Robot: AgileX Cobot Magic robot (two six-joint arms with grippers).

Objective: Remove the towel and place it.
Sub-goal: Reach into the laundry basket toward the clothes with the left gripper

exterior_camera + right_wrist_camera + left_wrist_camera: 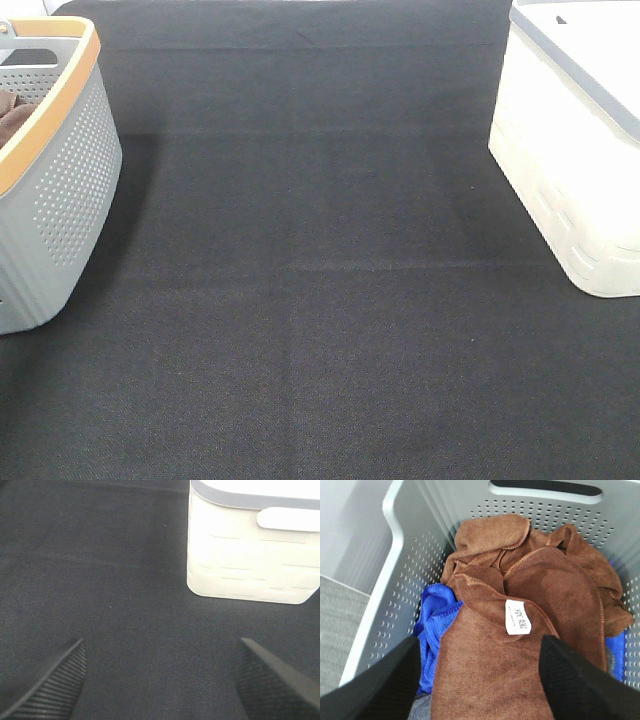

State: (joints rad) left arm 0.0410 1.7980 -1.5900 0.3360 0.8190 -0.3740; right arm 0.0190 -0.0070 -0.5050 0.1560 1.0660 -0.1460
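Nearest, the black woven table cover (pixel 320 330) spans the scene. The right gripper (pixel 160 645) hangs over it with fingers spread wide, holding nothing. The left gripper (pixel 479 642), jaws likewise spread and empty, is poised over the grey perforated plastic basket with an orange rim (pixel 60 200) at the left edge.

In the basket the reddish-brown plush microfibre towel (pixel 490 680) lies on top, crumpled, its small white tag (pixel 518 617) facing up. A bright blue cloth (pixel 432 615) is tucked beneath it on one side, and a bunched brown cloth (pixel 492 537) lies beyond it.

The towel looks light, limp and easy to grip. A pinch on the raised fold beside the tag should lift it without catching the blue cloth.

At far right stands a white plastic bin with a grey rim (pixel 570 150).

Neither arm appears in the high view. That view shows only a sliver of brown in the basket. The towel's near edge is cut off, and where it ends against the bunched cloth is unclear.
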